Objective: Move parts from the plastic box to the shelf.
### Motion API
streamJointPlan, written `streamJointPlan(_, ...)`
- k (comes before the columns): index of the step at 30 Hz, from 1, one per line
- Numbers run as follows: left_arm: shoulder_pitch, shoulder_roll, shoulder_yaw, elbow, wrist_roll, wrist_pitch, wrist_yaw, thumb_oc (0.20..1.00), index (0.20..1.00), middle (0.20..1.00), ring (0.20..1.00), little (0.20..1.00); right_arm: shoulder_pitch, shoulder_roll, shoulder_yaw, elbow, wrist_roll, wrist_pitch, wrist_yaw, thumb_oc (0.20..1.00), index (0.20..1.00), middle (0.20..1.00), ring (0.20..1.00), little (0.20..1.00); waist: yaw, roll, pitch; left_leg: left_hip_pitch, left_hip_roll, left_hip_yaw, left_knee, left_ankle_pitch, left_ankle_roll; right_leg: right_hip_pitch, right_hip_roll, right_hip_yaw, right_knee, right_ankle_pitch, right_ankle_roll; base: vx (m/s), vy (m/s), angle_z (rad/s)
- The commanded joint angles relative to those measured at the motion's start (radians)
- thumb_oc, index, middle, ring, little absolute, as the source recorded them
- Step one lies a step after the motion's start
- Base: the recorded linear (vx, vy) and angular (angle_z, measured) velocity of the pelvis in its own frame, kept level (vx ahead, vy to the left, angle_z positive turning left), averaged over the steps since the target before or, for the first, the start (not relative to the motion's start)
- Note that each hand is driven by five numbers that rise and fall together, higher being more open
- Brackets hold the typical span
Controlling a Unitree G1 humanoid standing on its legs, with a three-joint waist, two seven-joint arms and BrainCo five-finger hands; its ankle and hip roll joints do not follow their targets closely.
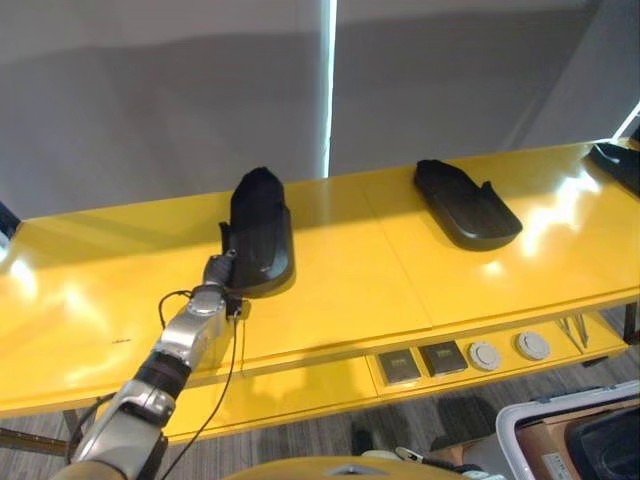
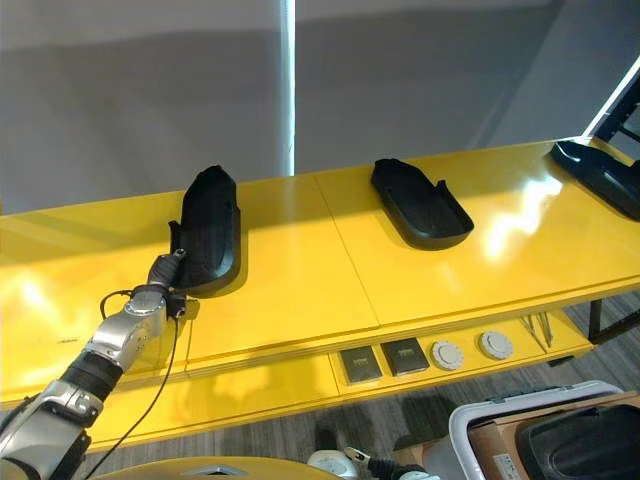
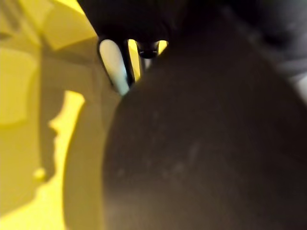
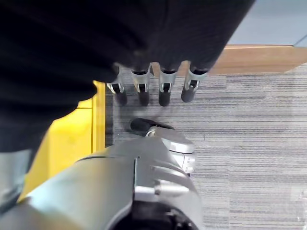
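The left robot hand (image 1: 218, 272) touched the black part (image 1: 260, 232) at 9 o'clock on the yellow shelf (image 1: 340, 270) — I could not tell its grip. The right robot hand (image 4: 158, 88) hung with fingers relaxed.

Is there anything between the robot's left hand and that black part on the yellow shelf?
Nothing visible. The left hand is right at the near end of the black part, which already lies on the yellow shelf.

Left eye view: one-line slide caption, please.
Left robot hand at near end of a black part on the yellow shelf; second black part lies farther right.
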Motion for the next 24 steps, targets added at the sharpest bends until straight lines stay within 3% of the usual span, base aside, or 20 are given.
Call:
streamJointPlan(1, 0.068, -0.086, -0.049, 0.084, -0.118, 0.052, -0.025, 0.2, 0.2, 0.2, 0.2, 0.2, -0.034, 0.045, 0.044, 0.017, 0.025, 0.01, -0.013, 1.0, 1.0, 1.0, 1.0, 1.0, -0.021, -0.006, 0.071, -0.083, -0.01, -0.039, 0.128, -0.065, 0.035, 0.012, 0.039, 0.011, 0.012, -0.065, 0.024, 0.0, 0.0, 0.0)
streamJointPlan(6, 0.165, -0.066, -0.067, 0.02, -0.073, 0.072, -0.087, 0.2, 0.2, 0.2, 0.2, 0.2, -0.035, 0.046, 0.036, 0.003, 0.041, 0.016, -0.021, 1.0, 1.0, 1.0, 1.0, 1.0, 0.002, -0.006, 0.088, -0.095, -0.01, -0.05, 0.128, -0.059, 0.033, 0.013, 0.036, -0.001, 0.007, -0.063, 0.024, -0.03, -0.006, 0.06)
streamJointPlan(8, 0.187, -0.05, -0.077, -0.008, -0.022, 0.048, -0.093, 0.2, 0.2, 0.2, 0.2, 0.2, -0.036, 0.043, 0.035, 0.001, 0.047, 0.012, -0.024, 1.0, 1.0, 1.0, 1.0, 1.0, 0.008, -0.003, 0.091, -0.098, -0.012, -0.055, 0.125, -0.056, 0.032, 0.013, 0.036, -0.004, 0.005, -0.063, 0.024, -0.02, 0.006, 0.14)
streamJointPlan(15, 0.232, 0.061, 0.009, -0.268, 0.033, -0.179, 0.019, 0.2, 0.2, 0.2, 0.2, 0.2, -0.023, 0.02, 0.011, -0.026, 0.095, 0.0, -0.081, 1.0, 1.0, 1.0, 1.0, 1.0, 0.041, -0.003, 0.092, -0.103, -0.018, -0.073, 0.134, -0.059, 0.027, 0.029, 0.029, -0.024, -0.006, -0.069, 0.021, -0.04, 0.047, 0.01)
streamJointPlan(18, 0.238, 0.088, 0.065, -0.393, 0.061, -0.211, 0.046, 0.2, 0.2, 0.2, 0.2, 0.2, -0.017, 0.008, -0.011, -0.045, 0.125, 0.008, -0.106, 1.0, 1.0, 1.0, 1.0, 1.0, 0.053, -0.01, 0.101, -0.113, -0.031, -0.088, 0.158, -0.071, 0.031, 0.032, 0.019, -0.023, -0.006, -0.064, 0.023, -0.15, 0.139, -0.01)
streamJointPlan(21, 0.238, 0.105, 0.108, -0.477, 0.088, -0.218, 0.043, 0.2, 0.2, 0.2, 0.2, 0.2, 0.009, 0.016, -0.038, -0.04, 0.16, -0.004, -0.141, 1.0, 1.0, 1.0, 1.0, 1.0, 0.056, -0.016, 0.114, -0.106, -0.051, -0.106, 0.172, -0.088, 0.042, 0.032, 0.005, -0.013, -0.003, -0.044, 0.04, -0.1, 0.138, -0.02)
streamJointPlan(23, 0.253, 0.135, 0.147, -0.525, 0.13, -0.224, 0.041, 0.2, 0.2, 0.2, 0.2, 0.2, 0.047, 0.043, -0.09, -0.041, 0.138, -0.034, -0.157, 1.0, 1.0, 1.0, 1.0, 1.0, 0.045, -0.026, 0.138, -0.073, -0.073, -0.134, 0.17, -0.108, 0.062, -0.022, -0.024, 0.007, 0.05, 0.005, 0.082, -0.12, 0.111, -0.13)
streamJointPlan(24, 0.254, 0.137, 0.15, -0.527, 0.129, -0.224, 0.04, 0.2, 0.2, 0.2, 0.2, 0.2, 0.05, 0.045, -0.093, -0.043, 0.135, -0.035, -0.158, 1.0, 1.0, 1.0, 1.0, 1.0, 0.043, -0.026, 0.138, -0.072, -0.074, -0.137, 0.168, -0.108, 0.064, -0.026, -0.025, 0.011, 0.059, 0.003, 0.083, -0.11, 0.062, -0.3)
